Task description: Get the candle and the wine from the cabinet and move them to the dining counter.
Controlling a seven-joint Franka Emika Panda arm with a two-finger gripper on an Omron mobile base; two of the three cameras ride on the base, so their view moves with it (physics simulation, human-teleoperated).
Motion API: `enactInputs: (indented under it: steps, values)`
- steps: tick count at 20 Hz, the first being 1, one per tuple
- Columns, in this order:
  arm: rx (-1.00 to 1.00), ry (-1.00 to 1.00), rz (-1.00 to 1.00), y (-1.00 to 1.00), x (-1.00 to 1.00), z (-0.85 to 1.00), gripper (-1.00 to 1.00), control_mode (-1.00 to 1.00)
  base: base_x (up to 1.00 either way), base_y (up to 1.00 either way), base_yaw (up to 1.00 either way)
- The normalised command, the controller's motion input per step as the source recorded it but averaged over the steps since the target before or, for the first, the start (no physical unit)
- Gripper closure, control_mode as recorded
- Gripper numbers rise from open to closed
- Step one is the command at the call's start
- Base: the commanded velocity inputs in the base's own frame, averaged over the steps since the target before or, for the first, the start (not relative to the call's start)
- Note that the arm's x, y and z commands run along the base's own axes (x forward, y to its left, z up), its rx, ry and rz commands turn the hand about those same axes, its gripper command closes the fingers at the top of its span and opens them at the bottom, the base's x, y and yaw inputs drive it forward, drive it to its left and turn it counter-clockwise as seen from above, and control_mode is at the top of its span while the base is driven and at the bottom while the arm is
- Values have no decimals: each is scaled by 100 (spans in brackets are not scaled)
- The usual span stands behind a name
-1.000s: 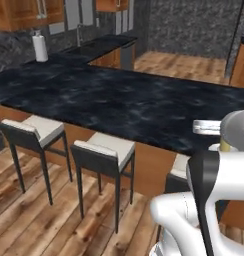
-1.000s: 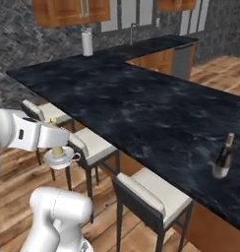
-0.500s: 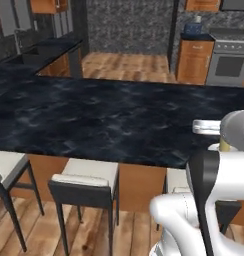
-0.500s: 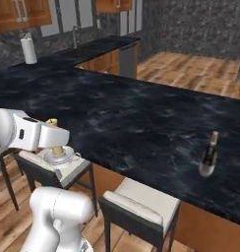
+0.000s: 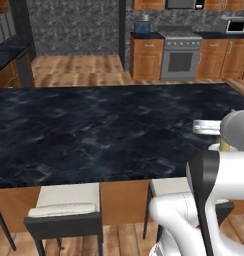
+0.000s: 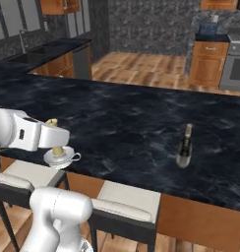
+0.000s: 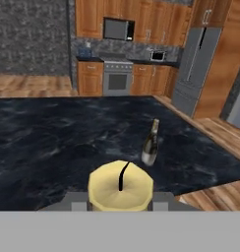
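Candle (image 7: 120, 190) clamped in pincer (image 6: 56, 150), held at near edge of dining counter (image 6: 122, 128); wine (image 6: 184, 146) upright on counter, well beyond pincer, apart from candle.

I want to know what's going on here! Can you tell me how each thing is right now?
Candle: unlit, held in the gripper at the counter's near edge.
Gripper: shut on the candle.
Wine bottle: upright, standing alone on the dining counter.
Dining counter: carries the bottle.
Stools: pushed in under the counter, nobody sitting.
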Motion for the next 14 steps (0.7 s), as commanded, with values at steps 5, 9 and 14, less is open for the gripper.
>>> enactInputs:
  steps: [5,9,14]
  values:
    - [0,3,-11,4,22,-10,100,-100,45,0,-23]
    - [-2,0,-8,23,50,-23,100,-100,0,0,0]
    - [3,0,0,-1,61,-27,100,-100,0,0,0]
